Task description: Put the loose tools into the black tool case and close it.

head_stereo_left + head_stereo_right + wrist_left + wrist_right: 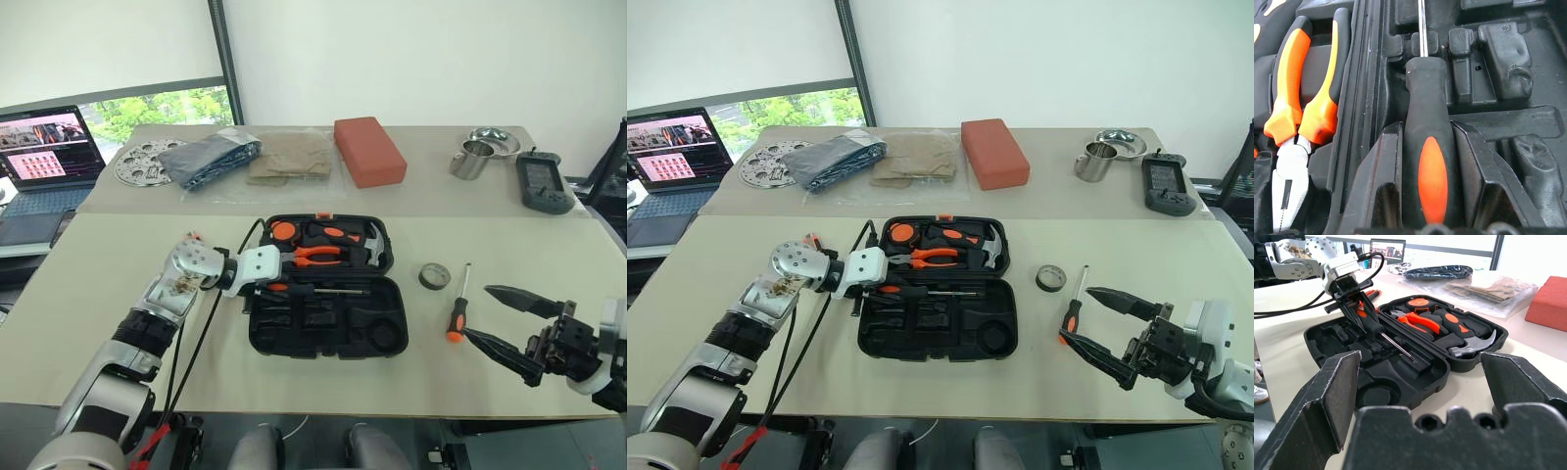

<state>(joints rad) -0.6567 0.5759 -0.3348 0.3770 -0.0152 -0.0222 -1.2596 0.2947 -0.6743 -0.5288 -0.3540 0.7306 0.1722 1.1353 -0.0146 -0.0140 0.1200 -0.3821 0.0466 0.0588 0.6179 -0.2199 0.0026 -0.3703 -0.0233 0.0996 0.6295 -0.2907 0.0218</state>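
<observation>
The black tool case (328, 328) is laid open on the counter (88, 284), hinge line running across its middle, so that the moulded slots of both halves are exposed from above. The far half is already occupied by the orange-handled pliers (318, 255) and the hammer (375, 250), which are seated in their recesses.

A black-and-orange screwdriver (1427, 161) is pinched by its handle between the jaws of the left gripper (1427, 196), which is reached in over the case's left edge. The tool is held with its shaft lying along the long slot at the back of the near half, the steel shank (1397, 346) pointing toward the case's right side; this alignment appears chosen so the handle can be pressed straight down into its recess. It is judged that the screwdriver is at, or just above, its seat and has not yet been let go.

The right gripper (509, 323) is held well above the counter to the right of the case, its jaws spread wide and holding nothing. It is placed beside the second screwdriver (458, 311), which lies on the counter with its orange butt toward the near edge, and the small dark tape roll (434, 276) rests just beyond. This position seems to be one of readiness for the next pickup. The lid cannot be shut until those loose items are stowed.
</observation>
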